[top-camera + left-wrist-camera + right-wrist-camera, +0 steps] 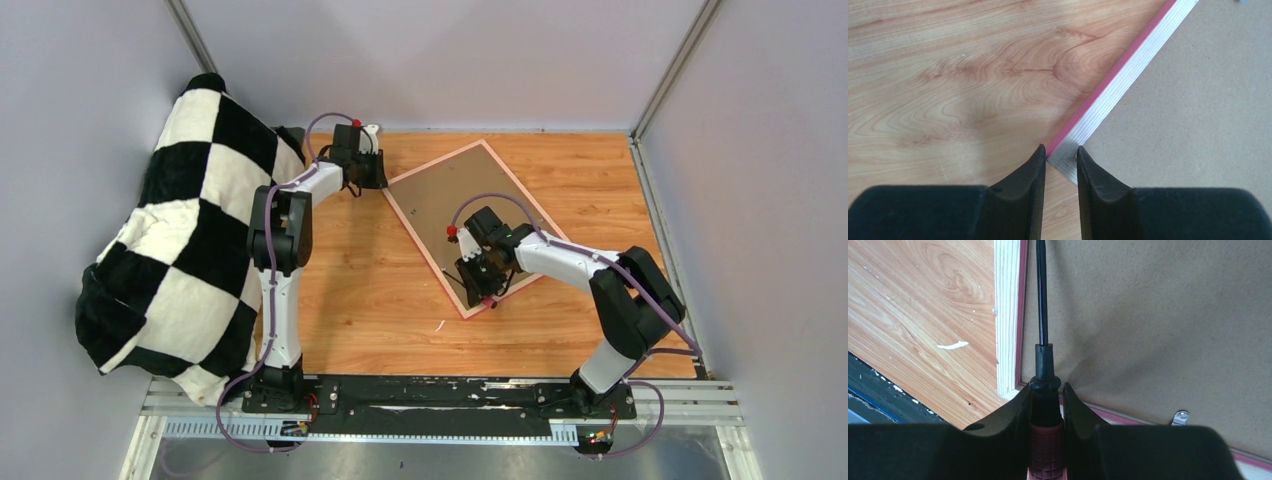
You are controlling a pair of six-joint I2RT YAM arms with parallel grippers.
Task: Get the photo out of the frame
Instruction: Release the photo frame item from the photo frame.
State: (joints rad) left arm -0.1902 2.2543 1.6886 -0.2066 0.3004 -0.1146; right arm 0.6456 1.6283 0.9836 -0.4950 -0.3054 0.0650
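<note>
The frame [425,252], pink-edged, lies face down on the wooden table with the brown backing board [450,195] up. The photo is hidden beneath the board. My left gripper [372,180] is at the frame's far left corner. In the left wrist view its jaws [1061,150] pinch that corner of the frame [1120,82], nearly closed. My right gripper [478,280] is over the near end of the frame. It [1047,390] is shut on a screwdriver [1043,365] with a red handle. The black shaft lies along the inner edge of the frame rail [1005,315] and the board [1148,315].
A black-and-white checkered cloth [190,240] hangs over the left side, beside the left arm. A small metal clip [1180,416] sits on the frame's near rail. A white scrap [953,345] lies on the table. Grey walls enclose the table.
</note>
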